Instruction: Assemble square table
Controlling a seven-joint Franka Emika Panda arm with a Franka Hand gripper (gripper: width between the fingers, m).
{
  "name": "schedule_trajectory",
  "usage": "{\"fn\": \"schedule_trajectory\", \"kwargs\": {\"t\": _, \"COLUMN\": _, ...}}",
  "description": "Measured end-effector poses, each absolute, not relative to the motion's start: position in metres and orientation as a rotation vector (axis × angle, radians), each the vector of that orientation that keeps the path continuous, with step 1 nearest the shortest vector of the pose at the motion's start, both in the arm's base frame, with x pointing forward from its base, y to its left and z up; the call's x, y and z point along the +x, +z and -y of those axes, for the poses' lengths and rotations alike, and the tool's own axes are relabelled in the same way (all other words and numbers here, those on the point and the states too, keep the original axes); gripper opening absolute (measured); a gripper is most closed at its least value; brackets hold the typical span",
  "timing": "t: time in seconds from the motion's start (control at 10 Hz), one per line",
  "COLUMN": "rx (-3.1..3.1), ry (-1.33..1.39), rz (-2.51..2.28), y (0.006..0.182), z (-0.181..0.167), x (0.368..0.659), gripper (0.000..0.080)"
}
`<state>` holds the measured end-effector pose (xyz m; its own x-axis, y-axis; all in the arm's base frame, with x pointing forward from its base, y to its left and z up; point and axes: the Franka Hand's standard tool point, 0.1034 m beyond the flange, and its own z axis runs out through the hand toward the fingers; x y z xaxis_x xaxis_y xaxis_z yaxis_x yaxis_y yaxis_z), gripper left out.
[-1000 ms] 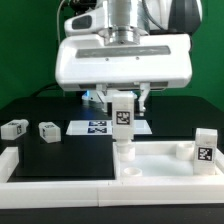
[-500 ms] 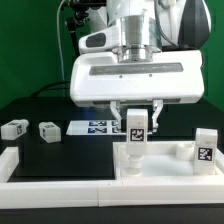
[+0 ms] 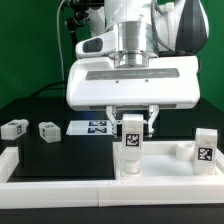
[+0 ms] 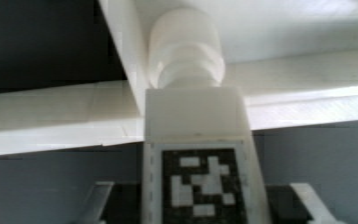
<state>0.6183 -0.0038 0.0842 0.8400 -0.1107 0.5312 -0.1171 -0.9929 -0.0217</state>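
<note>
The white square tabletop [image 3: 165, 170] lies at the front on the exterior view's right. My gripper [image 3: 130, 120] is shut on a white tagged leg [image 3: 130, 140] and holds it upright over the tabletop's corner nearest the exterior view's left, its lower end at or in the socket. A second leg [image 3: 204, 151] stands upright at the tabletop's corner on the exterior view's right. Two loose legs [image 3: 14, 128] [image 3: 47, 131] lie on the black mat at the exterior view's left. In the wrist view the held leg [image 4: 195, 130] fills the middle, with the tabletop's rim [image 4: 51, 115] across behind it.
The marker board [image 3: 98, 127] lies behind the gripper. White border rails [image 3: 60, 185] run along the front and the exterior view's left of the mat.
The gripper with the leg shifted toward the exterior view's right, then back slightly left, and stands a little lower than a second ago over the same corner.
</note>
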Motion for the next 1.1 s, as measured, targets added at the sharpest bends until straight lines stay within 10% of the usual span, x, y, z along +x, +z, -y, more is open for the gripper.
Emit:
{"fn": "schedule_trajectory", "kwargs": {"t": 0.6, "rx": 2.990, "ry": 0.876, "rz": 0.190, "y": 0.0740, "z": 0.0048, "x": 0.6175, "gripper": 0.0287}}
{"fn": "schedule_trajectory", "kwargs": {"t": 0.8, "rx": 2.990, "ry": 0.876, "rz": 0.190, "y": 0.0739, "z": 0.0048, "x": 0.6174, "gripper": 0.0563}}
{"fn": "schedule_trajectory", "kwargs": {"t": 1.1, "rx": 2.991, "ry": 0.875, "rz": 0.190, "y": 0.0736, "z": 0.0048, "x": 0.6173, "gripper": 0.0644}}
